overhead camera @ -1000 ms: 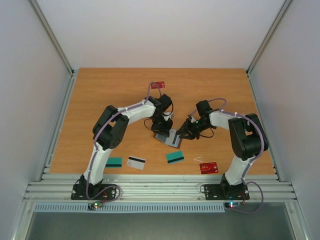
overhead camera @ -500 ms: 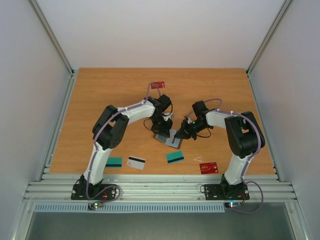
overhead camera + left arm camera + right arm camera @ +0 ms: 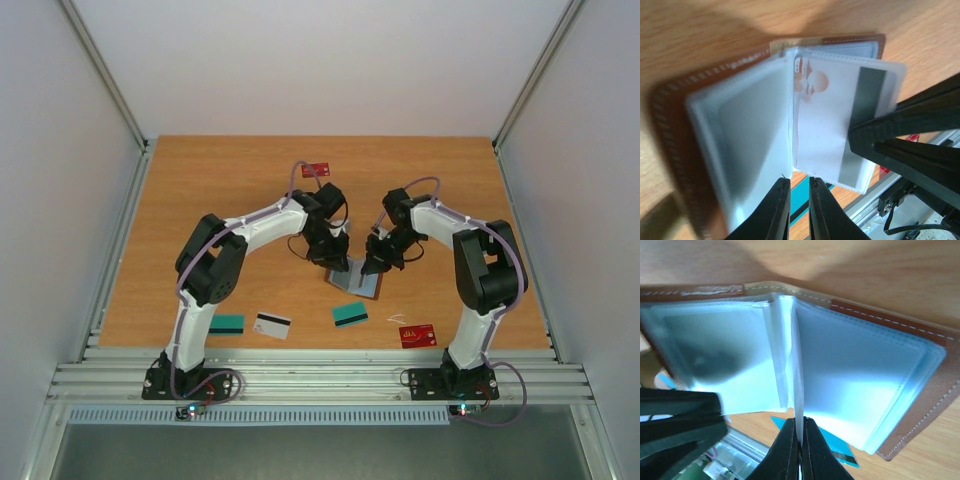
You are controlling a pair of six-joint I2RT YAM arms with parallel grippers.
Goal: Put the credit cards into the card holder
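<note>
Top external: along the near edge of the table (image 3: 200, 200), L to R, lay a teal card (image 3: 228, 323), a white card w/ black stripe (image 3: 272, 325), a teal card w/ black stripe (image 3: 350, 314) and a red card (image 3: 417, 335). All were flat and apart from each other, the red one closest to the edge.

Behind them, abt table centre, the card holder (image 3: 365, 288) lay open on the wood, brown cover down. The left gripper (image 3: 340, 266) was at its left side and the right gripper (image 3: 373, 268) at its right, both pointing down into it.

Left wrist: the left fingers (image 3: 775, 210) stood a narrow slit apart. Wood and a teal card showed through the gap, w/ nothing visibly between. One sleeve held a white card w/ grey stripe (image 3: 822, 120) and orange print; a right finger (image 3: 880, 130) lay against that sleeve.

Right wrist: the right fingers (image 3: 784, 452) were closed tight on a thin clear sleeve (image 3: 796, 390), seen edge-on and standing up from the holder's spine. Other sleeves lay flat either side.

Far: a second red card (image 3: 316, 169) lay near the far edge, abt mid-width, well apart from the rest.
</note>
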